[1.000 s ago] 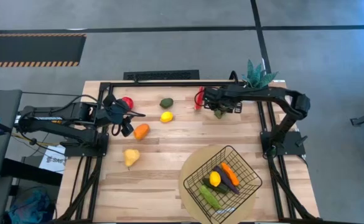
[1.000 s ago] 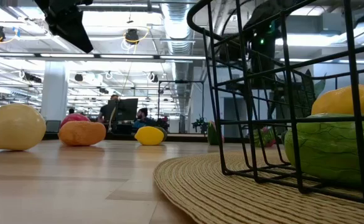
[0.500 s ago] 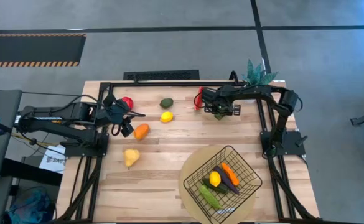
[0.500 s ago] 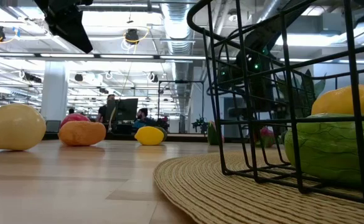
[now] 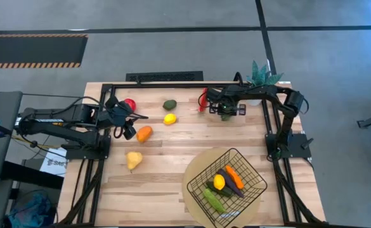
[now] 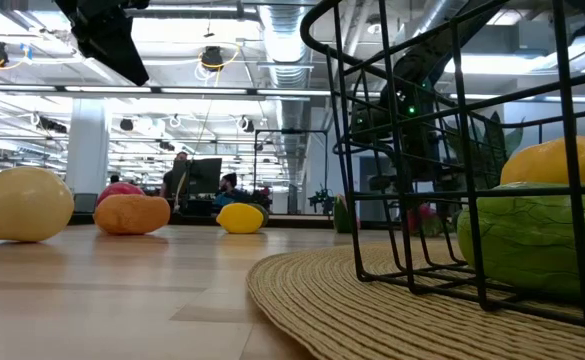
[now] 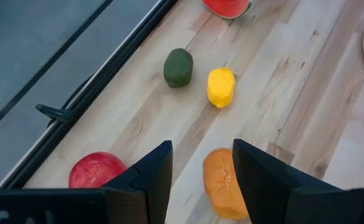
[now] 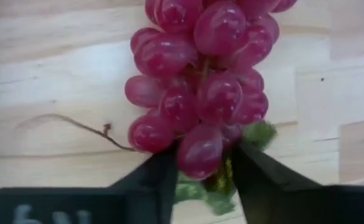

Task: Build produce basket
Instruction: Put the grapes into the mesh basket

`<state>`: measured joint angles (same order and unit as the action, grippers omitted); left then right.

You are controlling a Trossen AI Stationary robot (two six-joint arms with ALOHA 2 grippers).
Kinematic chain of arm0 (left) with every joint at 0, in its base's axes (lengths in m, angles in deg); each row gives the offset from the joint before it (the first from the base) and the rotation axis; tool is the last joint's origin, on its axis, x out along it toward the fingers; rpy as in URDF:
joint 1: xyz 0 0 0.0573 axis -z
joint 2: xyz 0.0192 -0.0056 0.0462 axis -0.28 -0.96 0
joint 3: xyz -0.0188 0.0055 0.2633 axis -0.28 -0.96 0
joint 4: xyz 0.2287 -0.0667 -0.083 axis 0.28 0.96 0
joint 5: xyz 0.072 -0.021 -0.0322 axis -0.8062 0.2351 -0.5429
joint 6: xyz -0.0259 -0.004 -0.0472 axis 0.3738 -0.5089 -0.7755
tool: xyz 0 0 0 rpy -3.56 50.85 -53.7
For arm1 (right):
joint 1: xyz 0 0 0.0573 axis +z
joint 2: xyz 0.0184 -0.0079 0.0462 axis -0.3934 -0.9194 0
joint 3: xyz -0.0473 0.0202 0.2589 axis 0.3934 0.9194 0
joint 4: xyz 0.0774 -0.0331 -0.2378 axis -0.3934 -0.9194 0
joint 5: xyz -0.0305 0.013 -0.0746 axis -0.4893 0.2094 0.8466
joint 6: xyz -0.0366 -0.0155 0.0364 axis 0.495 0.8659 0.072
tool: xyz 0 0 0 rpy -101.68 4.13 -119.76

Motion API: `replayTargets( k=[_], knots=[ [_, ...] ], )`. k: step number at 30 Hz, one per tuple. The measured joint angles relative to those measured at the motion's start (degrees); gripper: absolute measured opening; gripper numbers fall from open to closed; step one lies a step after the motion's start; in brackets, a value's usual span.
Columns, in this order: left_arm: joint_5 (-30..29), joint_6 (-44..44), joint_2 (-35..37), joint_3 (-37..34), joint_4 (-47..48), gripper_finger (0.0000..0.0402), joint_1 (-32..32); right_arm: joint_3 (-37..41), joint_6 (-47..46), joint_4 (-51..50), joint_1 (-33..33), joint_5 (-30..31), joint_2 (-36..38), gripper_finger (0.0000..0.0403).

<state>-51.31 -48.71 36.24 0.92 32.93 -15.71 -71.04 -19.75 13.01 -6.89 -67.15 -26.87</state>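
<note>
Right gripper point(image 8: 200, 177) sits at the far edge, fingers closing around the stem end of the grape bunch point(image 8: 203, 81), so lift slowly and keep the cluster from swinging.

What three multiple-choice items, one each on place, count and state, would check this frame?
1. Where is the right gripper?
A. over the basket
B. at the grapes
C. by the pear

2. How many pieces lie in the basket?
A. none
B. one
C. several

3. The left gripper is:
A. open, empty
B. shut on the orange
C. holding the apple

Key: B, the grapes sit between its fingers; C, a lemon, a carrot and a cucumber show inside; A, nothing is held between its fingers.
</note>
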Motion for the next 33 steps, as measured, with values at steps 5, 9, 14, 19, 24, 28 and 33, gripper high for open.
replayTargets(
  k=[5,9,14,19,24,28,33],
  knots=[
    [0.0,-0.02,0.0,0.0,0.0,0.0155,0.0,-0.05,2.6,0.07,0.03,-0.83,0.1,0.0044],
    [-0.02,-0.02,0.0,0.0,0.0,0.0155,0.0,-0.04,3.85,0.33,0.82,-1.19,0.12,0.0015],
    [-0.02,0.35,-0.02,0.0,0.0,0.0155,-0.02,-0.67,5.15,0.43,2.65,-3.02,0.01,0.0008],
    [-0.04,0.52,-0.02,0.0,0.0,0.0155,-0.02,-5.16,7.97,-0.15,6.0,-4.16,-0.08,0.0005],
    [-0.04,0.55,-0.01,0.0,0.0,0.0155,0.0,-12.46,9.76,-4.69,8.63,-2.34,-0.08,0.0002],
    [-0.04,0.6,-0.02,0.0,0.0,0.0155,-0.01,-19.68,10.33,-13.2,10.38,2.02,-0.08,0.0002],
    [-0.07,1.46,-0.01,0.0,0.01,0.0155,-0.01,-30.91,10.75,-28.42,12.98,5.89,-0.08,0.0001]
  ],
)
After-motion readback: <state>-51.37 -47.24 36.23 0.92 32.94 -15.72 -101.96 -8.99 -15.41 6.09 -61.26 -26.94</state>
